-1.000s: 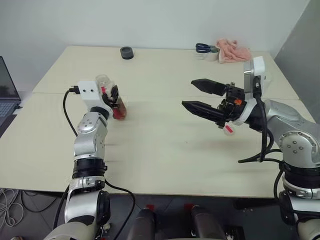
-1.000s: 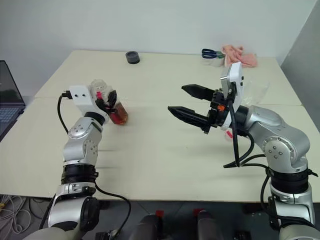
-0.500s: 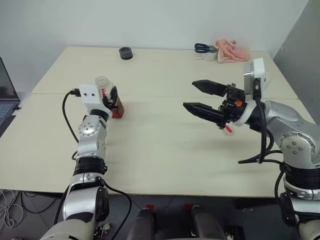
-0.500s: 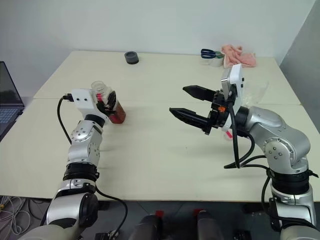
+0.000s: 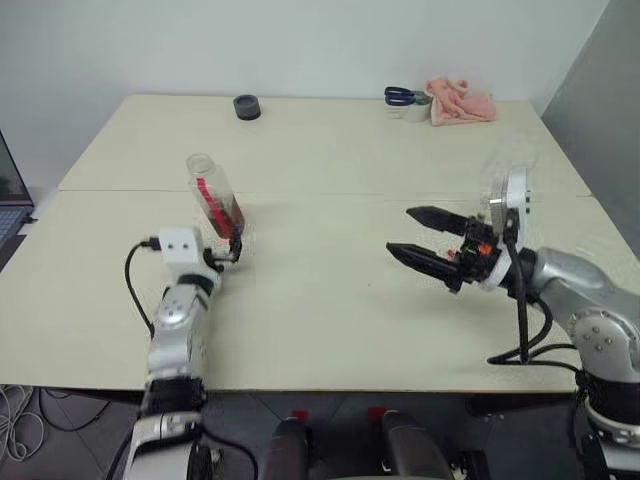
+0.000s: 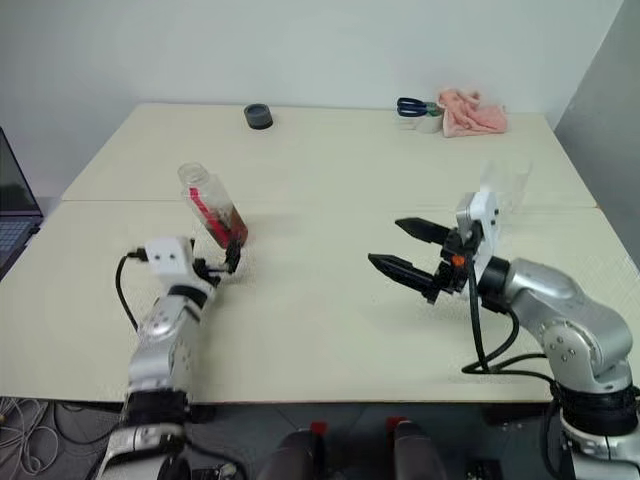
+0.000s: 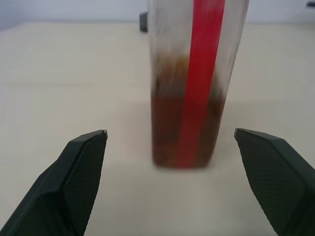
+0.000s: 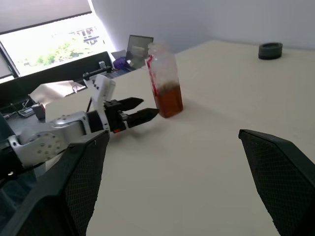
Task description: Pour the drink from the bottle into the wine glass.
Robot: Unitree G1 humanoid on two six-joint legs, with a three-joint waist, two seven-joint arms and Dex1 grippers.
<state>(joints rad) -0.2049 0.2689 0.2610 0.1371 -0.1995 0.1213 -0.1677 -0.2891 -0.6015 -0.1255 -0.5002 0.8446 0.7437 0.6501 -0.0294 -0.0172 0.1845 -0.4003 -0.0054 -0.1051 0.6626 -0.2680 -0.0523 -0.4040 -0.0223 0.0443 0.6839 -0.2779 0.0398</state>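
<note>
Ahead of the left gripper, the bottle runs off the frame, neck and cap cut away, its body blurred. Beyond the right gripper, the wine glass is a faint clear smear, stem and foot hidden behind that wrist.

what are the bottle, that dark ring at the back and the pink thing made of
The bottle: apparently clear glossy plastic, since the drink shows through its walls. The dark ring: matte black, perhaps rubber or a tape roll; too small to tell. The pink thing: soft cloth, crumpled into folds.
</note>
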